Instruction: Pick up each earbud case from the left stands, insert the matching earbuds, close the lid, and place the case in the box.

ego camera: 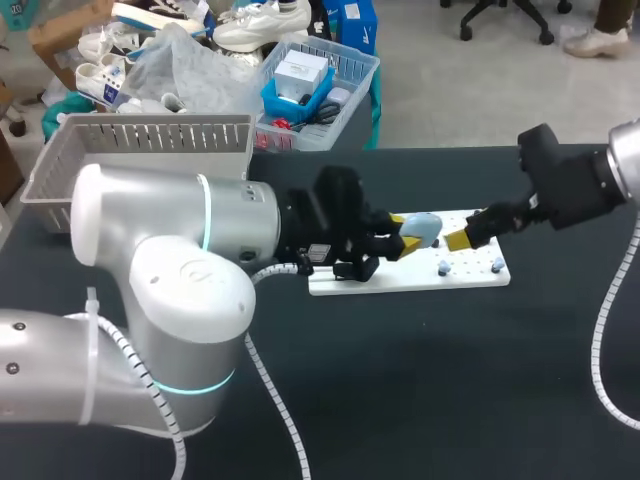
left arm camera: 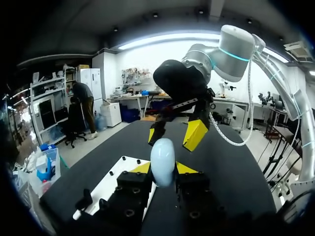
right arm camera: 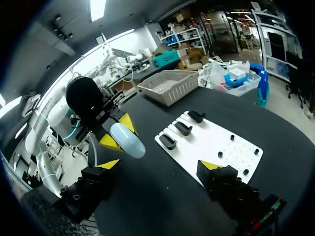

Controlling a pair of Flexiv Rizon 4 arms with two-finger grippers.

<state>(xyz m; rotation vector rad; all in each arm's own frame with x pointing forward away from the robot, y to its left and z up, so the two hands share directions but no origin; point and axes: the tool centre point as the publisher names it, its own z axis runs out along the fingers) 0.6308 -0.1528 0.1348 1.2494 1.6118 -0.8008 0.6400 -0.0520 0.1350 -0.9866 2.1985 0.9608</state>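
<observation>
A pale blue, egg-shaped earbud case (ego camera: 426, 228) is held above the white board (ego camera: 400, 280), lid closed. My left gripper (ego camera: 411, 234) is shut on the earbud case (left arm camera: 162, 161), its yellow fingertips (left arm camera: 142, 168) pressing from both sides. Just to the case's right, my right gripper (ego camera: 463, 231) faces it with its jaws wide open and nothing between them. In the right wrist view the case (right arm camera: 128, 140) hangs ahead of my right gripper (right arm camera: 160, 165), apart from its fingers. Three empty black stands (right arm camera: 182, 128) sit at the board's left end.
Several small pegs (ego camera: 442, 268) stand on the right half of the white board (right arm camera: 206, 142). A grey slatted basket (ego camera: 140, 150) sits at the table's back left corner. The table top is black.
</observation>
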